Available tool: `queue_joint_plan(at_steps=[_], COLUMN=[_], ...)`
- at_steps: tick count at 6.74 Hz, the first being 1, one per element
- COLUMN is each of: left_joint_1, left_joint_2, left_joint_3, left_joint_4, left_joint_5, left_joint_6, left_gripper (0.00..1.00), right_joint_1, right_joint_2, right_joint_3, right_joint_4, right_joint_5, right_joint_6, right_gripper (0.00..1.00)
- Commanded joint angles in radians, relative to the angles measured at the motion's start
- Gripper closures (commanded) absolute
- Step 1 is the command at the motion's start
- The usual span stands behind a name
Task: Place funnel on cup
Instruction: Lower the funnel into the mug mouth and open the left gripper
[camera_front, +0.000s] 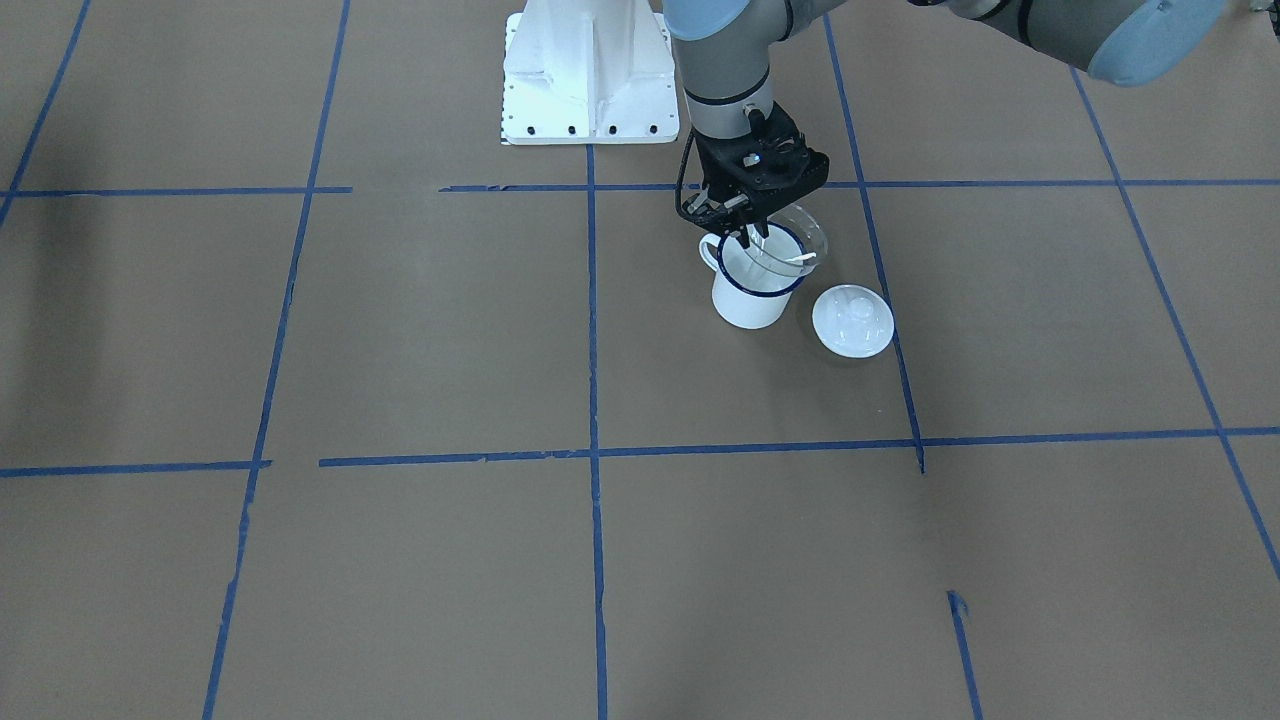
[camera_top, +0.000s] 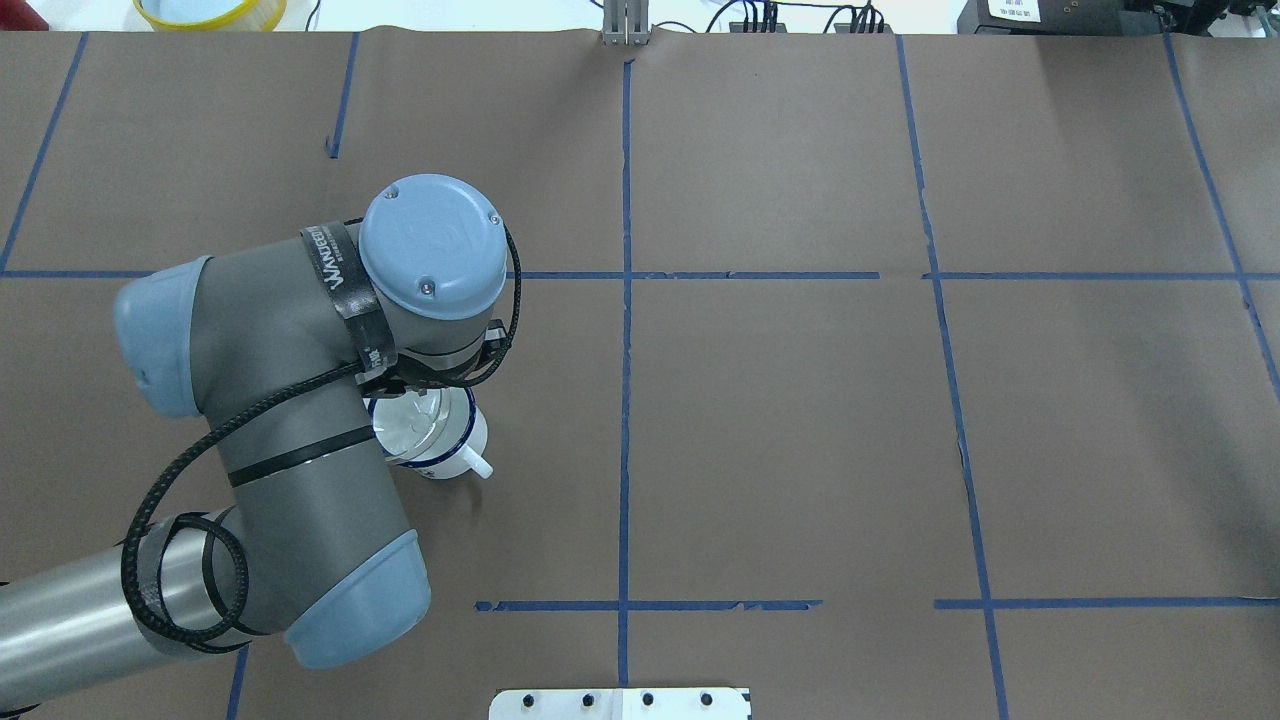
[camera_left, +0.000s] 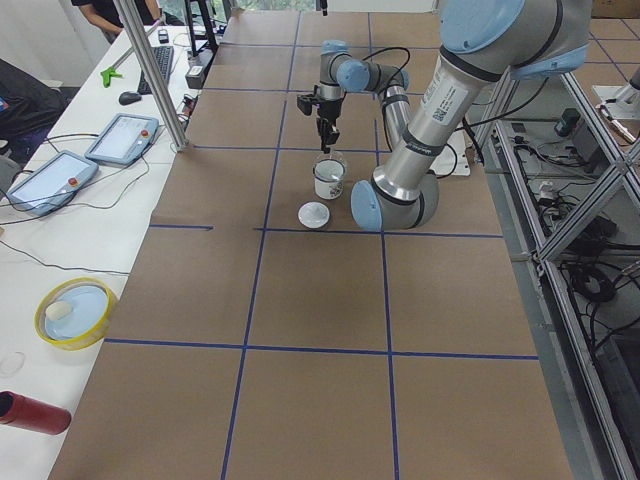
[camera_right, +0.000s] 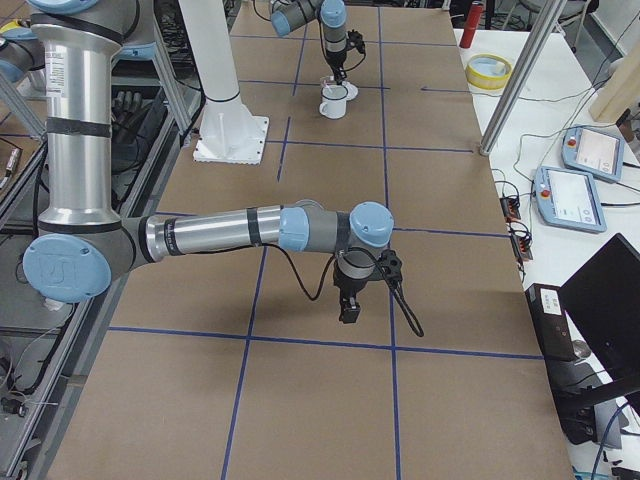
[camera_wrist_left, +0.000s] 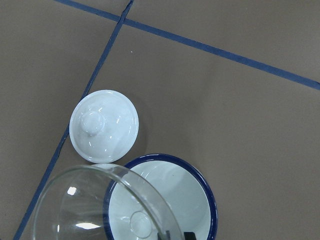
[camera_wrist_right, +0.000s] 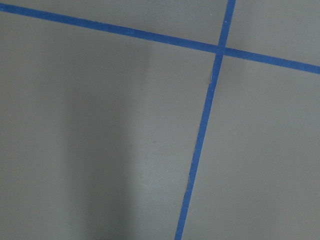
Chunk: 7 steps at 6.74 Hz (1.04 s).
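Observation:
The white enamel cup (camera_front: 750, 300) with a dark blue rim stands on the brown table; it also shows in the overhead view (camera_top: 445, 458) and the left wrist view (camera_wrist_left: 195, 195). The clear funnel (camera_front: 797, 238) hangs tilted over the cup's mouth, its spout down inside the cup (camera_wrist_left: 75, 210). My left gripper (camera_front: 745, 232) is right above the cup and opening around the funnel's rim. My right gripper (camera_right: 349, 312) hangs over bare table far from the cup. It shows only in the right side view, so I cannot tell if it is open or shut.
A round white knobbed lid (camera_front: 852, 320) lies flat on the table right beside the cup, also in the left wrist view (camera_wrist_left: 103, 126). The white robot base (camera_front: 590, 75) stands behind the cup. Blue tape lines cross the brown table.

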Motion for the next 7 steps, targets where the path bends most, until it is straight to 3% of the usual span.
queue_joint_plan(at_steps=[1, 4, 5, 7], left_joint_1=[0.001, 0.0, -0.018, -0.214], left_joint_2=[0.002, 0.002, 0.006, 0.018], left_joint_3=[0.015, -0.013, -0.066, -0.106], left_joint_4=[-0.02, -0.049, -0.054, -0.051], left_joint_5=[0.025, 0.027, 0.024, -0.066], left_joint_6=[-0.003, 0.004, 0.039, 0.239], left_gripper=[0.0, 0.0, 0.0, 0.0], right_joint_1=[0.0, 0.0, 0.0, 0.0], right_joint_2=[0.0, 0.0, 0.0, 0.0], right_joint_3=[-0.002, -0.002, 0.0, 0.0], right_joint_4=[0.0, 0.0, 0.0, 0.0], right_joint_5=[0.0, 0.0, 0.0, 0.0], right_joint_6=[0.0, 0.0, 0.0, 0.0], right_gripper=[0.0, 0.0, 0.0, 0.0])
